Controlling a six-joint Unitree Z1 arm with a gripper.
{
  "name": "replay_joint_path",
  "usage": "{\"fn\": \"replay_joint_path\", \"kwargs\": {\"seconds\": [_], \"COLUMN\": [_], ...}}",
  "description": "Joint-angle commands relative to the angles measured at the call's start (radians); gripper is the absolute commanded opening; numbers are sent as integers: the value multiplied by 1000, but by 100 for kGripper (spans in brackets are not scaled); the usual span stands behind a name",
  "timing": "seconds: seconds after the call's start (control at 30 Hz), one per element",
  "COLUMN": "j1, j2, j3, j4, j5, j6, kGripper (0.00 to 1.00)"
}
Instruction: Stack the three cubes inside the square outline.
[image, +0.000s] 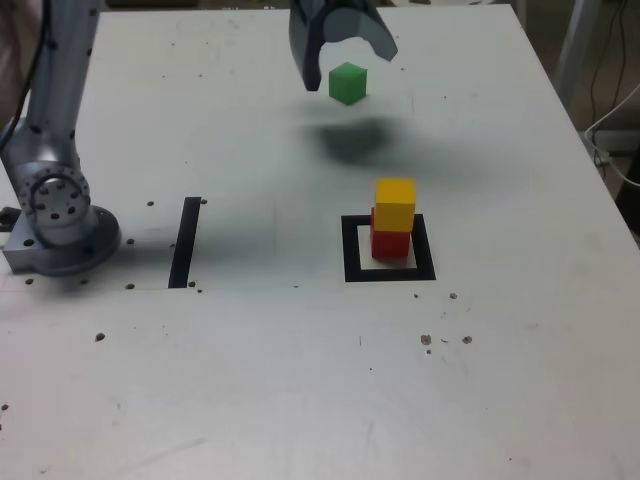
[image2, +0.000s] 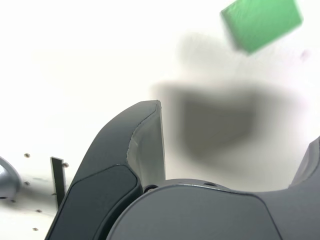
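We are looking down on a white table (image: 300, 400) speckled with small screw holes, its near half bare. Going back from there, in the exterior view the square outline (image: 350, 250) lies right of centre, and inside it the red cube (image: 390, 242) sits on the white middle with the yellow cube (image: 395, 203) on top of it, set a little askew but resting squarely enough. Two of the three are stacked, as we read it, so the step in hand is fetching the last one. To the exterior view's left a narrow black strip (image: 185, 242) lies on the table, and beyond it stands the arm's grey base (image: 58, 215); neither is in the path. Farther back lies the green cube (image: 347, 83), alone on the table, with the gripper (image: 345, 50) hovering above and in front of it, jaws spread wide and empty. The next move, we judge, calls for centring over the green cube, lowering so the jaws straddle it, then closing. The carry back must clear the yellow cube's top, since a nudge could topple the pair.
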Motion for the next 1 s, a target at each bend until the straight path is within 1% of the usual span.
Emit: {"fn": "replay_joint_path", "kwargs": {"seconds": [0.0, 0.2, 0.43, 0.6, 0.8, 0.97], "j1": [32, 101, 138, 150, 156, 157], "j2": [46, 145, 224, 273, 310, 332], "j3": [-41, -166, -285, -332, -344, -358], "j4": [9, 44, 105, 145, 178, 197], "j5": [-12, -43, -58, -68, -87, -99], "j6": [-4, -11, -13, -13, -8, 1], "kGripper": [100, 100, 100, 98, 92, 83]}}
